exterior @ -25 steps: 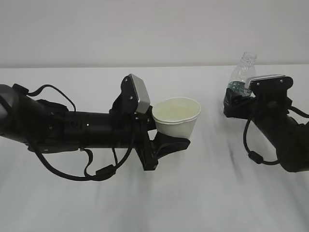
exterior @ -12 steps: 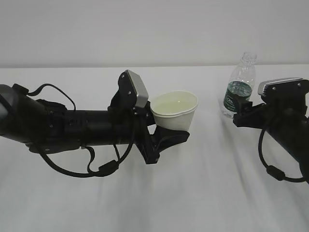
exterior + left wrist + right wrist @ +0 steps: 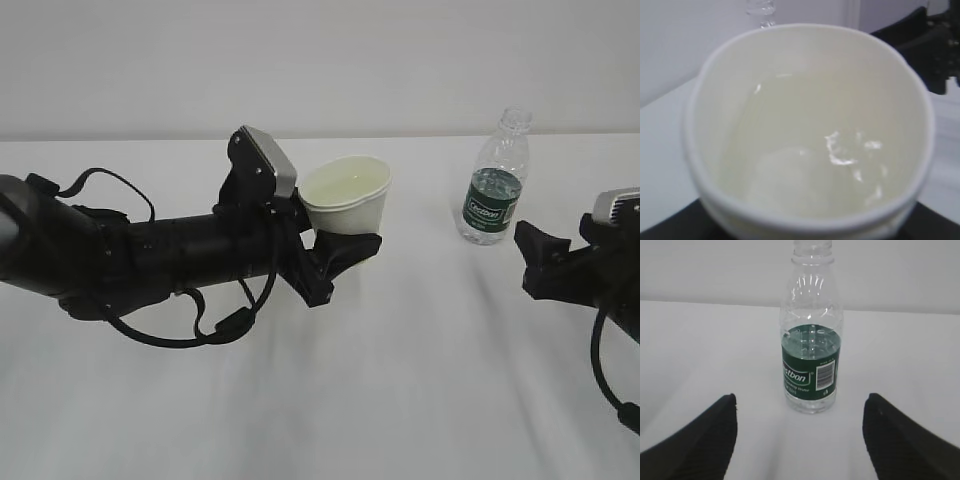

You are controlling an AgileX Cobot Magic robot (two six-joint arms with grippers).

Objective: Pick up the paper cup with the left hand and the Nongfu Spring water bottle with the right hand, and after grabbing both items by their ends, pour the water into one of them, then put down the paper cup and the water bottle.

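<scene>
A: Start with the exterior view. Where's the paper cup (image 3: 346,195)?

B: Just right of the frame's centre, lifted off the white table (image 3: 400,380), tipped slightly. The left hand (image 3: 335,255) is clamped round its lower part, and the black arm runs out to the left edge.

A: Anything inside it?

B: The water (image 3: 342,184) shows as a pale pool in the cream interior.

A: And the water bottle (image 3: 495,180)?

B: Upper right, upright on the table, capless, green label facing us. The right hand (image 3: 545,262) sits lower right, apart from the bottle, fingers spread and gripping nothing.

A: Left wrist view next.

B: The cup (image 3: 805,135) fills nearly the whole frame, seen from above the rim. Water (image 3: 830,170) glints in the bottom right of the inside. A dark sliver of the gripper shows under the cup along the bottom edge. The other arm is a dark shape at upper right.

A: Right wrist view?

B: The bottle (image 3: 811,335) stands in the centre, upright, looking empty. The right hand's (image 3: 799,437) two black fingertips (image 3: 705,440) sit in the bottom corners, wide apart, the bottle beyond them and untouched.
</scene>
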